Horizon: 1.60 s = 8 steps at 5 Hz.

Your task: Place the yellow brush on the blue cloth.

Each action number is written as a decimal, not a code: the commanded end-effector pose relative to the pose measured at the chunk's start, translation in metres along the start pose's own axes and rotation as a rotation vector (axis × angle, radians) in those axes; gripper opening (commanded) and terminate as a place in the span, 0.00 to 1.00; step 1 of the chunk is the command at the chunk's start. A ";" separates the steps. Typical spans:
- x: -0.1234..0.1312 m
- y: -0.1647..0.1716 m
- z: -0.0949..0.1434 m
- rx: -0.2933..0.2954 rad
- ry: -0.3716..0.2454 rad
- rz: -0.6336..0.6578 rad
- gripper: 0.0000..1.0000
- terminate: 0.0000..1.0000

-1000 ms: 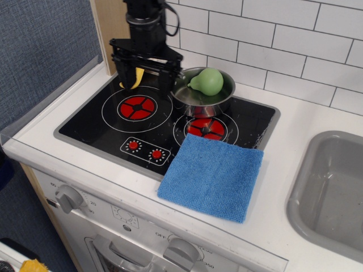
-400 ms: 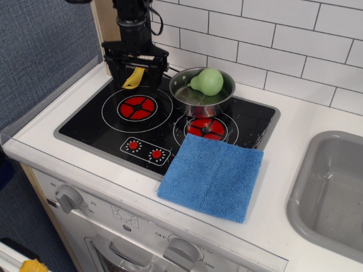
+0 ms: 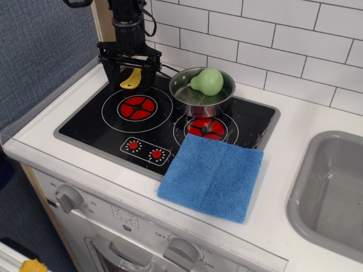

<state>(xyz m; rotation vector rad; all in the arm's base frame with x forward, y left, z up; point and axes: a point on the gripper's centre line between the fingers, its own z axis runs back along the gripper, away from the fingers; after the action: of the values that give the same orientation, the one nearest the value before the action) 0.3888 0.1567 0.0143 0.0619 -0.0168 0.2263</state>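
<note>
Since a second ago your gripper point(image 3: 128, 72) has slid left and back, from right next to the pot to the far-left corner of the stove, and the yellow brush has barely budged.

Biggest to smallest: white tabletop point(image 3: 306, 122), black stove, grey sink point(image 3: 332, 190) on the right, then the blue cloth point(image 3: 212, 174) lying flat at the front, half on the stove edge and half on the tabletop. Behind it there's a steel pot point(image 3: 201, 90) with a green pear-shaped thing point(image 3: 207, 81) in it. Smallest is the yellow brush point(image 3: 131, 79), sitting at the back of the left burner.

The bit that matters: the brush is right between your jaws, which are spread wide on either side of it and not gripping yet. Its long axis looks tilted, running from lower left up to the right, though I can't tell how it lines up with the jaws. The cloth is well off to the front right from there.

Writing-wise, only tiny numbers and an "OFF" by the oven knobs; the rest is too small to read.
</note>
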 end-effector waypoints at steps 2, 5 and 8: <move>0.006 -0.001 0.005 -0.004 -0.019 -0.020 0.00 0.00; -0.011 0.000 0.030 0.010 -0.070 -0.004 0.00 0.00; -0.064 -0.025 0.101 0.073 -0.137 0.017 0.00 0.00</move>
<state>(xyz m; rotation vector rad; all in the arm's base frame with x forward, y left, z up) 0.3340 0.1093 0.0908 0.1367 -0.0833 0.2340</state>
